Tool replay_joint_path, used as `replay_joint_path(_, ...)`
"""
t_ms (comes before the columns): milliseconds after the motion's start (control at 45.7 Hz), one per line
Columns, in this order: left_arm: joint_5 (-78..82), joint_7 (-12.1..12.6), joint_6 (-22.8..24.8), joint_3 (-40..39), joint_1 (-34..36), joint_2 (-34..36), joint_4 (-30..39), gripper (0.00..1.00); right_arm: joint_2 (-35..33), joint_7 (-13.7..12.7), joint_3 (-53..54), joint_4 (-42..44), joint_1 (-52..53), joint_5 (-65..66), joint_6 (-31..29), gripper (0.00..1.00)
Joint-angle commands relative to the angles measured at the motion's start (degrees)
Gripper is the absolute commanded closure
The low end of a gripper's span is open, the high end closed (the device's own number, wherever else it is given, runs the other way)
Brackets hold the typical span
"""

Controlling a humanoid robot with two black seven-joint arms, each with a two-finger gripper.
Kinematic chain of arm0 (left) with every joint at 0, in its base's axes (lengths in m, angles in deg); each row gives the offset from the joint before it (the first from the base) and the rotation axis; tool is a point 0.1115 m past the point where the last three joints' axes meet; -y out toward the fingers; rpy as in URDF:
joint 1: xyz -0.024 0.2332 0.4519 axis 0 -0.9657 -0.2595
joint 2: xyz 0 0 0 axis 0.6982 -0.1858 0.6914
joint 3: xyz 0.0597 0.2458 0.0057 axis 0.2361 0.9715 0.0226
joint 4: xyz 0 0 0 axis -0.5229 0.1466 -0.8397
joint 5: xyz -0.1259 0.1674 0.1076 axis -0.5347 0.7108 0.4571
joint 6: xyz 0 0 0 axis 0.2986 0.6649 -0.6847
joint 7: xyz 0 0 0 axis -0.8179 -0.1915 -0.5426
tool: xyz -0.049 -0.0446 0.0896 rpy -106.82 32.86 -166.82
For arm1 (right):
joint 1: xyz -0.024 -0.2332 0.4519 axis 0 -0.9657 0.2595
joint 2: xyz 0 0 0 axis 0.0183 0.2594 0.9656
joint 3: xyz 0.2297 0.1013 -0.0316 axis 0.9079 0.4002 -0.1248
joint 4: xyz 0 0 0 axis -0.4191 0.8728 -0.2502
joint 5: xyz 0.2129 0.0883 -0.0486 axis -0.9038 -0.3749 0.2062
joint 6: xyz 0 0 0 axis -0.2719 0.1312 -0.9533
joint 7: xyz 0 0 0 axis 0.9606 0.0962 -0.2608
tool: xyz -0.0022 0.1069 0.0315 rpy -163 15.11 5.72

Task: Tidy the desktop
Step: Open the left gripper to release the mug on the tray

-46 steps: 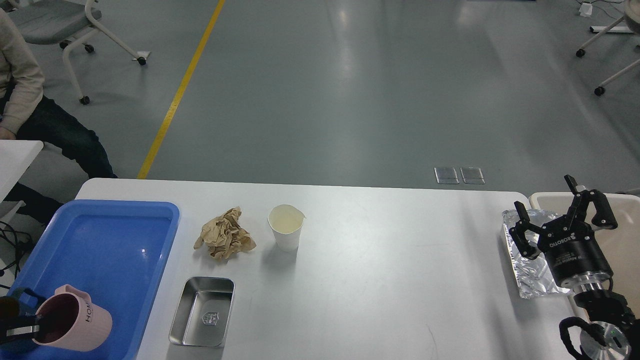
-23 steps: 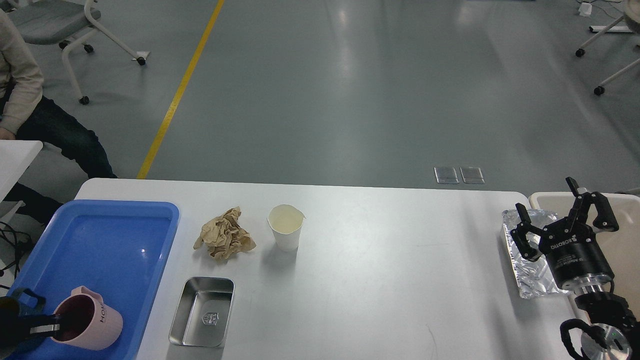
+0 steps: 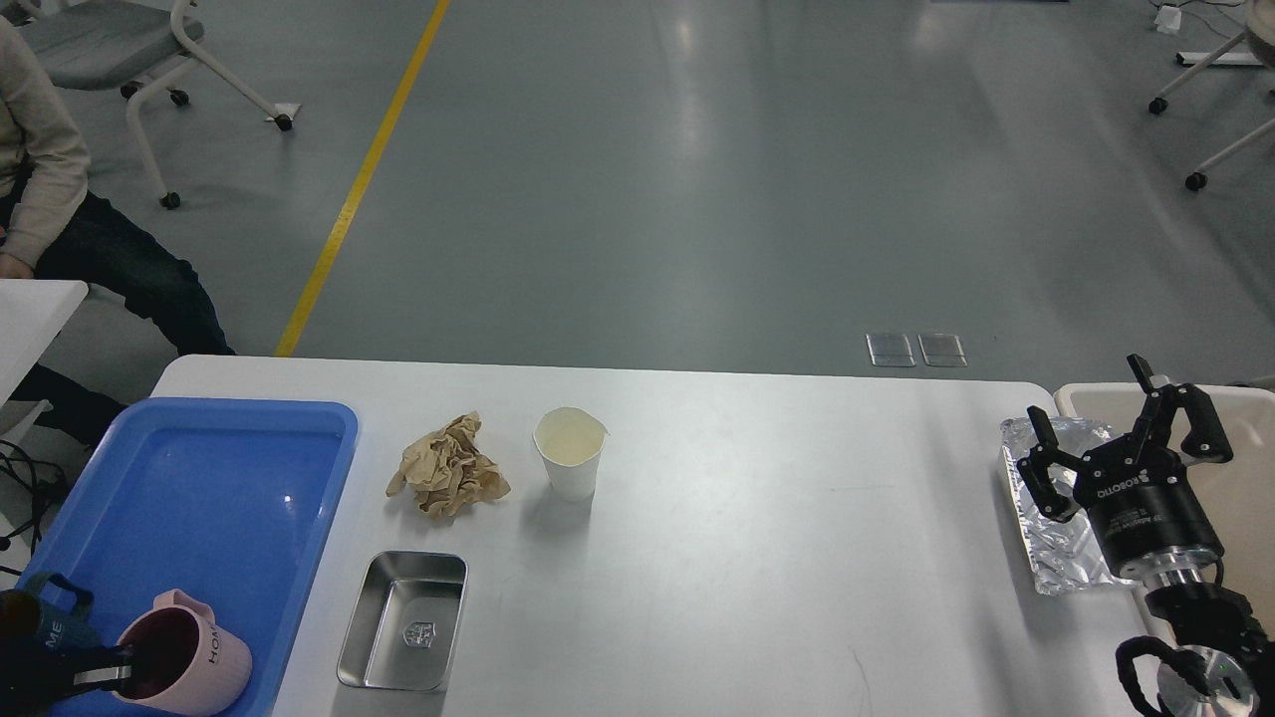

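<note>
Head view shows the white rectangular desktop (image 3: 757,518) with rounded corners spanning the middle of the frame; this surface still carries several loose items.

Status of items:
- Blue plastic tray (image 3: 249,438): rests on the left end of the surface. A pink ceramic mug (image 3: 189,662) sits in its near corner. A dark blue mug (image 3: 50,617) lies just beside the pink mug at the frame edge.
- Crumpled brown paper ball (image 3: 448,480): lies on the surface, just right of the tray, untouched.
- White paper cup (image 3: 570,453): stands upright on the surface, near the paper ball.
- Shallow rectangular steel dish (image 3: 403,620): lies on the surface near the front edge, just beside the tray.
- Crinkled aluminium foil tray (image 3: 1046,538): rests at the right end of the surface, next to the beige bin (image 3: 1245,478).

Gripper state:
- Left gripper (image 3: 95,677): low in the near left corner, dark and partly cut off. One finger appears to reach into the mug at its rim. Whether the fingers clamp the mug wall cannot be told.
- Right gripper (image 3: 1121,433): hovers over the foil tray and the bin edge, fingers spread wide, holding nothing.

Progress assessment: the task appears to be at an early stage. The mug is judged placed, or nearly placed, in the tray. The paper ball, cup, steel dish and foil tray remain to be sorted, presumably waste to the bin and ware to the tray.
</note>
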Motion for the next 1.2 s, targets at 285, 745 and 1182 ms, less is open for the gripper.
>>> replay_joint_path(285, -2.31, -2.80, 0.43, -0.09, 0.40, 1.49, 0.70, 0.14, -0.02, 0.00, 0.07, -0.09, 0.07, -0.08, -0.02, 0.00)
replay_joint_path(745, -2.13, -4.82, 1.84, -6.32, 1.02, 8.96, 6.77, 0.14, -0.11, -0.09, -0.02, 0.00, 0.69, -0.08, -0.02, 0.00)
replay_joint_path(1182, -2.22, -4.30, 11.51, -17.67, 4.18, 16.16, 13.27, 0.14, -0.11, -0.09, -0.02, 0.00, 0.60, 0.01, -0.02, 0.00)
